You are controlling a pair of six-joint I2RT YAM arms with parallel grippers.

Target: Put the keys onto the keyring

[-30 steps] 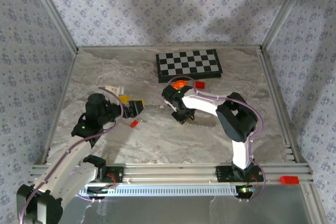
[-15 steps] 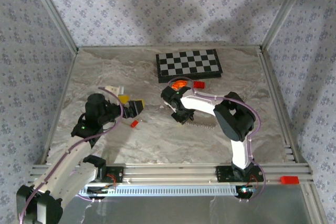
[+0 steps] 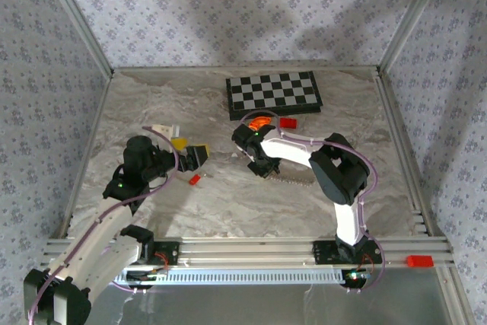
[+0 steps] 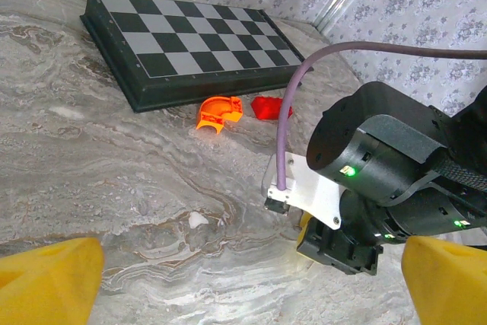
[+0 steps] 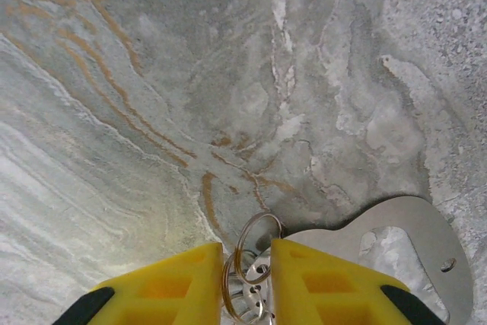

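Pinching the keyring (image 5: 245,283) between nearly closed fingers (image 5: 171,283), the right claw (image 5: 247,258) hangs over the counter (image 5: 152,112); the left claw (image 4: 247,283) gapes wide, empty.

right claw (image 5: 245,258) narrower around metal rings (image 5: 252,264)

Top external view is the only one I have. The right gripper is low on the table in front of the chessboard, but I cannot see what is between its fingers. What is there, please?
Observer: In the right wrist view, the right gripper has the keyring, a cluster of silvery rings, pinched between its yellow fingers.
Operator: Is something lying beside it?
Observer: Yes, a flat silvery metal plate with a cutout lies on the table right next to the rings.
Operator: And the left gripper?
Observer: The left wrist view shows the left gripper open, its yellow fingers wide apart and holding nothing.
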